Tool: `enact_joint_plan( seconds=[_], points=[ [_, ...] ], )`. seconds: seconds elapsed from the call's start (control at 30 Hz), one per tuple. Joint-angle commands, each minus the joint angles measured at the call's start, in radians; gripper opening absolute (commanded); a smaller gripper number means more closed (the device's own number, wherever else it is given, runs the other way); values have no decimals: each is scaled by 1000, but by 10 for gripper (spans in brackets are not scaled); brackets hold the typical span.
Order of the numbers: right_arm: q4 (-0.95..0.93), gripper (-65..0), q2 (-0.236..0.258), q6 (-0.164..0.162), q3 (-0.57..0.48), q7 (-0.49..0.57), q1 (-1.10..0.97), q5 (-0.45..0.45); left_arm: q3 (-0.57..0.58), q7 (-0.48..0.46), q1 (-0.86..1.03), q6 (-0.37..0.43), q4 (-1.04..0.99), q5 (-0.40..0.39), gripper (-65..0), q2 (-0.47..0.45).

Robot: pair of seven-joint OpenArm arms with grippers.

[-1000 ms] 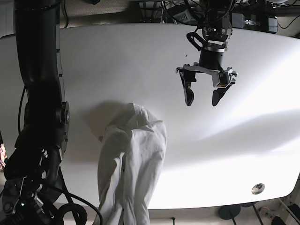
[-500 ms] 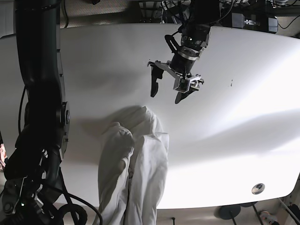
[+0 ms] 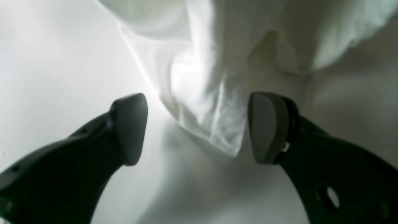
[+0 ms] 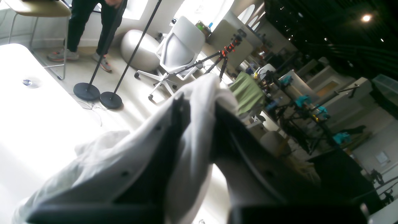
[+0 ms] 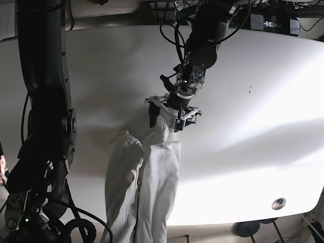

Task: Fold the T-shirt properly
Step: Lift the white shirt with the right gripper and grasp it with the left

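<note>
The T-shirt (image 5: 144, 177) lay bunched in a long, rumpled strip on the white bench (image 5: 263, 101), its far end up near the middle of the bench and the rest rising toward the near side, held up in the air by the right gripper. That far end sat directly under the left gripper (image 5: 166, 117), which had its jaws spread wide, one on each side of the raised tip of cloth. In the left wrist view the same gripper (image 3: 197, 127) showed the two dark pads well apart with a pointed fold of fabric between them, neither pad visibly pressing on it, so nothing was held there yet; the straddle looked like a line-up for pinching that corner. The right gripper (image 4: 199, 121) was out of the base view's clear sight, but its own camera showed the jaws drawn close together with white fabric running between and draped over them, so it appeared clamped on the T-shirt and lifted off the bench, the room beyond visible past the cloth. That would explain why the garment hung down from the raised right gripper in a stretched column rather than lying flat. Judging by the crumpled state, folding proper had not begun; the likely aim was to take a second hold so the cloth could be spread out.
</note>
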Motion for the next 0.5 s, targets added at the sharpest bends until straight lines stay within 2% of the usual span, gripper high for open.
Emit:
enact_joint_plan(
  seconds=[0.03, 0.1, 0.13, 0.17, 0.23, 0.3, 0.33, 0.43, 0.5],
  points=[
    [10, -629, 5, -8, 8, 34, 44, -4, 5, -28, -64, -7, -60, -5, -179, 19],
    [11, -629, 5, -8, 8, 34, 44, -4, 8, -28, -96, -7, -108, -5, -183, 20],
    [11, -629, 5, -8, 8, 34, 44, -4, 8, -28, -104, -7, -117, -1, -203, 20],
    [11, -629, 5, -8, 9, 34, 44, -6, 8, -28, -110, -7, -122, -1, -251, 17],
    [10, -629, 24, -8, 9, 38, 44, -6, 5, -25, -126, -9, -143, 1, -467, 11],
    [7, -629, 34, -9, 9, 74, 39, -6, 5, -23, -139, -9, -145, -4, -631, -35],
    [5, -629, 57, -13, 9, 108, 16, -7, 5, -23, -139, -9, -138, -7, -650, -61],
    [-68, -629, 68, -23, 9, 168, -4, -79, -42, -17, -138, -10, -31, -7, -650, -129],
    [-163, -629, 70, -20, 46, 223, -8, -109, -113, 87, -145, -17, 82, -7, -650, -172]
  ],
)
